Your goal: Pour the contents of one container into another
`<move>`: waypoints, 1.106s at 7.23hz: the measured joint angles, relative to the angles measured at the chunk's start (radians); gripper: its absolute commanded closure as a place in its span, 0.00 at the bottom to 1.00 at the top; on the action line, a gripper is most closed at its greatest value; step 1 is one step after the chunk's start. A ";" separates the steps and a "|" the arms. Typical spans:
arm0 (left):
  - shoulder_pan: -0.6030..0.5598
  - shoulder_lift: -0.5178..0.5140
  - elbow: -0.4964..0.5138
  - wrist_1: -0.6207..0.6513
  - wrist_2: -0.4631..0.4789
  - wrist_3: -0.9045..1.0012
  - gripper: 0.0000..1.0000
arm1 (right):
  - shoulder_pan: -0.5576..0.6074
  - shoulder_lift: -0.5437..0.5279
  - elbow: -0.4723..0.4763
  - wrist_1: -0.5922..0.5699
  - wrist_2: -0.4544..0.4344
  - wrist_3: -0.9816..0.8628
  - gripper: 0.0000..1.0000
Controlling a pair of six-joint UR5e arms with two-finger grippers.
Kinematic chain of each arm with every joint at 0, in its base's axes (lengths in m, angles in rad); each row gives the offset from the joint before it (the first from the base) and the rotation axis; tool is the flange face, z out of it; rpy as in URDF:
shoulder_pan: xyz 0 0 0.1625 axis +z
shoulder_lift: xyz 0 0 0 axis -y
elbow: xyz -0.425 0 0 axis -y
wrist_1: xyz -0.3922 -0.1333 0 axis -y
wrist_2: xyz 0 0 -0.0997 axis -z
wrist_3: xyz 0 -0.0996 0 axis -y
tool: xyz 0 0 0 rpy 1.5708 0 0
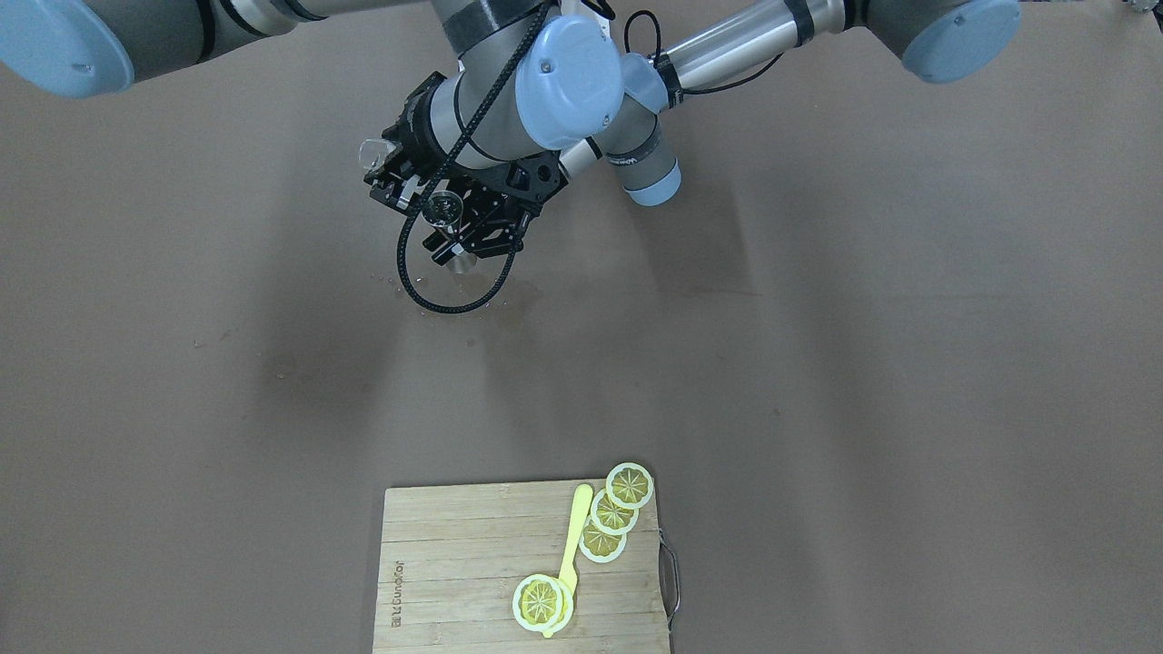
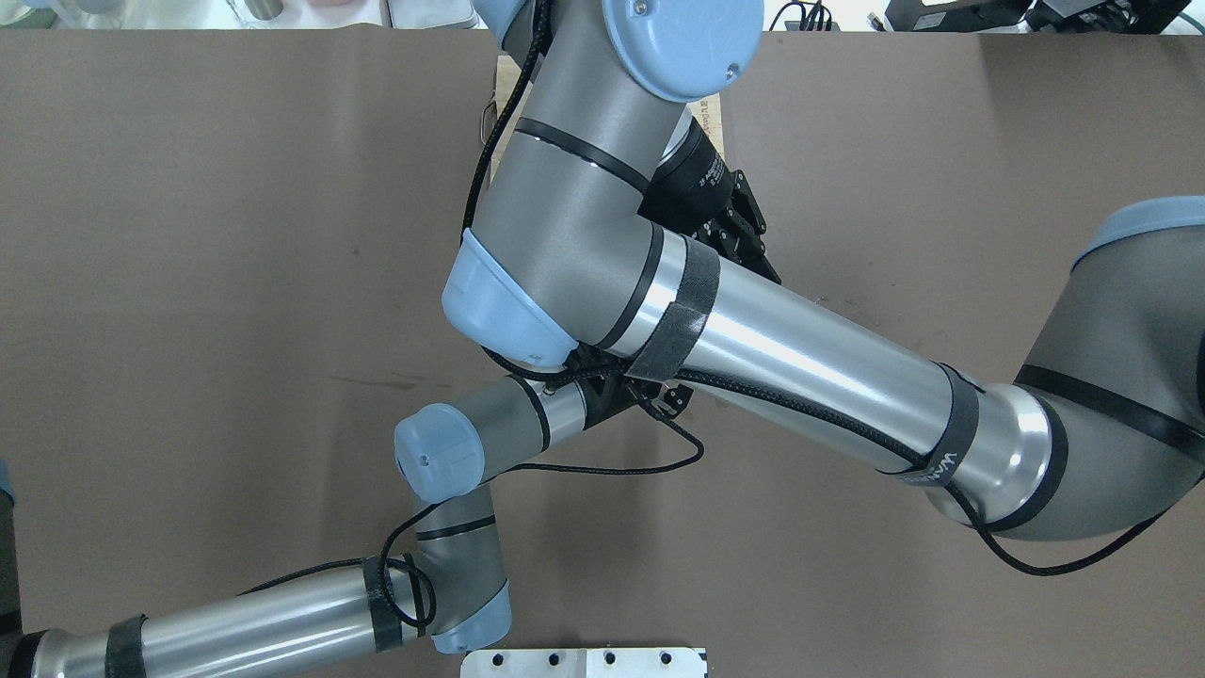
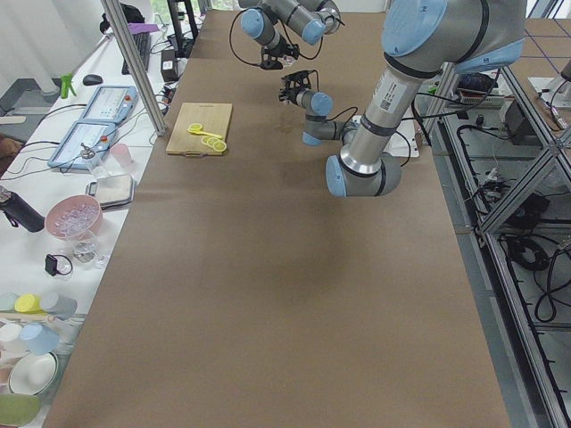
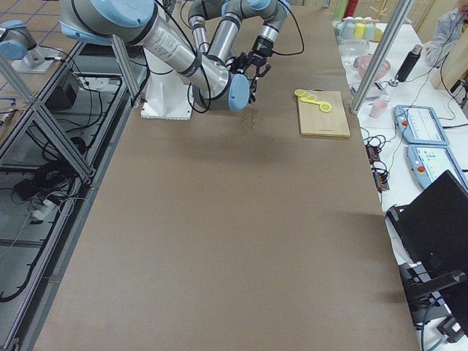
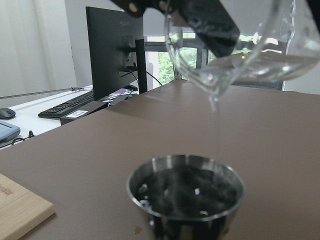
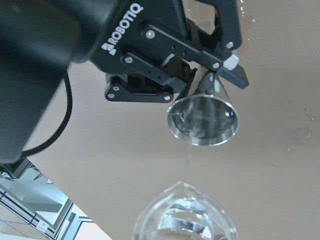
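Note:
In the left wrist view a small steel cup (image 5: 186,197) holding dark liquid sits at the bottom. Above it a clear glass (image 5: 235,50) is tilted, and a thin stream of water falls from its lip into the cup. A dark finger (image 5: 205,22) of my right gripper presses the glass. The right wrist view looks down past the glass (image 6: 185,220) onto the cup (image 6: 202,120), with my left gripper (image 6: 210,85) shut on the cup's side. From the front, both grippers meet above the table: left gripper (image 1: 477,238), right gripper (image 1: 400,177).
A wooden cutting board (image 1: 436,545) with lemon slices (image 1: 629,485) and a yellow utensil (image 1: 572,536) lies at the operators' edge. Water drops (image 1: 400,286) spot the brown table below the grippers. The crossed arms hide the grippers in the overhead view.

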State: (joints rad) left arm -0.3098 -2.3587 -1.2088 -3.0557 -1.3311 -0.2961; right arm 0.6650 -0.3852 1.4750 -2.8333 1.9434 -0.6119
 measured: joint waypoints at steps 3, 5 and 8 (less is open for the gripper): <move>0.000 0.002 0.000 -0.001 0.001 0.000 1.00 | 0.026 -0.007 0.075 0.000 0.029 -0.004 1.00; 0.000 0.005 -0.003 0.000 0.002 0.005 1.00 | 0.054 -0.038 0.152 -0.001 0.051 -0.014 1.00; -0.008 0.039 -0.042 -0.002 0.004 0.026 1.00 | 0.127 -0.159 0.372 0.006 0.105 -0.084 1.00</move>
State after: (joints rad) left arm -0.3179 -2.3194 -1.2508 -3.0576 -1.3274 -0.2698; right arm 0.7921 -0.5438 1.8471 -2.8270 2.0479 -0.6963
